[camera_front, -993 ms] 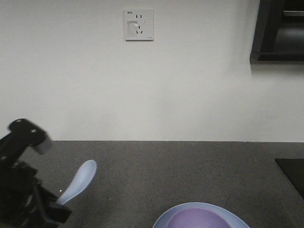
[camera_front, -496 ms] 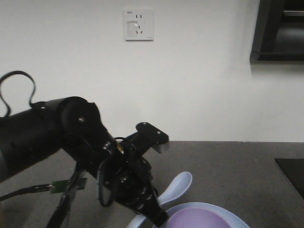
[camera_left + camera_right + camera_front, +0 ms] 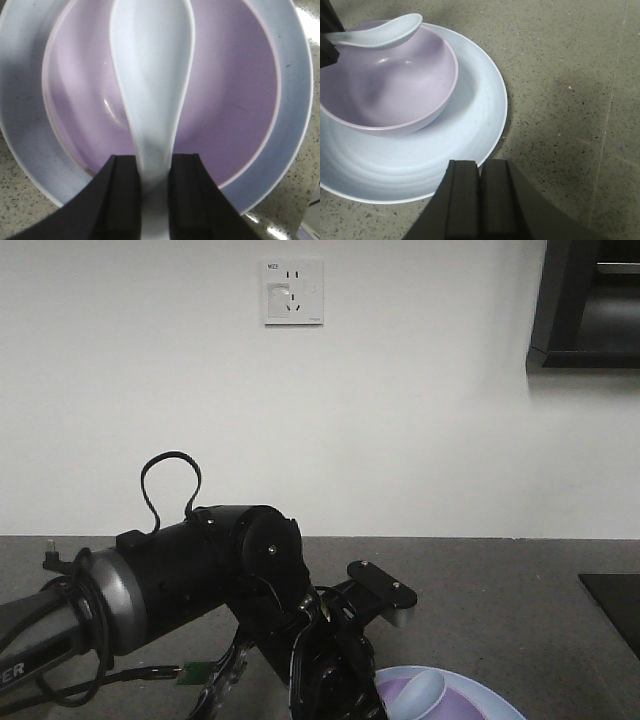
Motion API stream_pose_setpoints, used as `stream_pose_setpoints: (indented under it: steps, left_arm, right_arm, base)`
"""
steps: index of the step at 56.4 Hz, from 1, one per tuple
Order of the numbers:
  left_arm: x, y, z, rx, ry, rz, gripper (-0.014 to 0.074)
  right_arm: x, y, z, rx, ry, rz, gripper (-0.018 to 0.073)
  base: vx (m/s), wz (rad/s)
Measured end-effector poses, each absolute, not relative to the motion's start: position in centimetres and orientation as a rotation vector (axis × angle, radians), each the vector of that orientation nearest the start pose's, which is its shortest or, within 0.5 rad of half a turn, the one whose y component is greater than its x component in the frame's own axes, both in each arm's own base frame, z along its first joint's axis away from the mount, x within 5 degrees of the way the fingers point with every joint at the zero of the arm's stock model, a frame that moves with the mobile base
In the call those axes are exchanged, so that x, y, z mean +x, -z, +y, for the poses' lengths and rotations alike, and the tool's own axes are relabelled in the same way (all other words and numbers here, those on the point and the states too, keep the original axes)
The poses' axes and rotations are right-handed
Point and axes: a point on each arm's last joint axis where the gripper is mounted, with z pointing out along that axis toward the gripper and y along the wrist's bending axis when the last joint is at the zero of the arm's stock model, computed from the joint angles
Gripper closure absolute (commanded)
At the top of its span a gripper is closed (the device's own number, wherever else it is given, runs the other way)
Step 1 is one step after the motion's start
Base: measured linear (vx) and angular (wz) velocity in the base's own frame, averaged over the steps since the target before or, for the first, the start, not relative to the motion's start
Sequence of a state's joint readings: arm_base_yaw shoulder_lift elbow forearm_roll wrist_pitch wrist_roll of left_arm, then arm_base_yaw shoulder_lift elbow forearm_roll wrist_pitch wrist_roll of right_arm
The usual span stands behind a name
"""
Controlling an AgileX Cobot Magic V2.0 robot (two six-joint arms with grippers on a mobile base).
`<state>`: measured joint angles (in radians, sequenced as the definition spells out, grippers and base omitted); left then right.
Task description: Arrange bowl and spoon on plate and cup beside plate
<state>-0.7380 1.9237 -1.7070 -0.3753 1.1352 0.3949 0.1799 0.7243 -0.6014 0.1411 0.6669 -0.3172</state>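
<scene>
Pinching the spoon (image 3: 152,75) by its handle, my left gripper (image 3: 155,167) has a dark finger pressed against each side, nothing else between them. Seen from the front, my left arm (image 3: 200,580) fills the lower left, black and bent downward, with a cable loop (image 3: 170,485) standing up from its top.

The spoon's scoop reaches out ahead of my fingers (image 3: 122,195) over the bowl (image 3: 230,100) and lies across its hollow towards the far rim. I cannot tell whether the scoop touches that rim or hangs just above it. The lavender bowl sits upright inside the plate (image 3: 295,100), a little off centre, so that the light-blue rim shows wider on one side. The plate rests flat on the speckled grey countertop (image 3: 560,75).

Further right is my right gripper (image 3: 480,172) — fingers pressed together with only a thin seam between them, gripping nothing. It hangs well above the counter, off to the side of the plate, apart from the bowl and the spoon.

Behind all this a white wall (image 3: 420,440) rises from the counter's back edge, with a wall socket (image 3: 293,290) high up, left of centre. At the far right, a dark cabinet (image 3: 590,305) fills the top corner, and a flat black panel (image 3: 612,605) lies on the counter's right edge — well apart from the plate.
</scene>
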Motion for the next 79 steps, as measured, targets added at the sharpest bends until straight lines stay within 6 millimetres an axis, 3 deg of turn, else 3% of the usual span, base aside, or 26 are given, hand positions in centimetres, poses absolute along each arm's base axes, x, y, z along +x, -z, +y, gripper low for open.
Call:
stream_pose_setpoints:
  steps: [14,22,34,42,55,66,72,79]
  left_arm:
    - [28.5,-28.4,-30.2,1.394,0.594,2.479,0.0139]
    - [28.4,-28.4,-30.2,1.394,0.594,2.485,0.0053]
    - [28.3,-29.0,-29.7,1.409,0.547,2.471,0.0038]
    - [27.9,-31.4,-28.1,1.404,0.403,2.424,0.0037]
    - [27.0,-37.8,-22.0,1.176,-0.013,2.382,0.0037]
    - [26.6,-42.5,-15.6,0.878,-0.134,2.343,0.0037]
    - [26.3,-44.2,-12.2,0.741,-0.158,2.339,0.0037]
    - [26.0,-43.9,-8.6,0.611,-0.211,2.391,0.0037]
  right_arm:
    - [13.1,-29.4,3.2,-0.48,-0.085,2.215,0.0568]
    - [13.1,-29.4,3.2,-0.48,-0.085,2.215,0.0568]
    - [13.1,-29.4,3.2,-0.48,-0.085,2.215,0.0568]
    - [13.1,-29.4,3.2,-0.476,-0.087,2.216,0.0568]
    - [13.1,-29.4,3.2,-0.476,-0.086,2.216,0.0568]
    - [13.1,-29.4,3.2,-0.474,-0.087,2.216,0.0568]
    - [13.1,-29.4,3.2,-0.473,-0.087,2.216,0.0568]
    - [13.1,-29.4,3.2,-0.473,-0.087,2.216,0.0568]
  base:
    - [0.0,0.0]
    - [0.0,0.0]
    - [0.0,0.0]
    - [0.0,0.0]
    - [0.0,0.0]
    - [0.0,0.0]
    - [0.0,0.0]
    - [0.0,0.0]
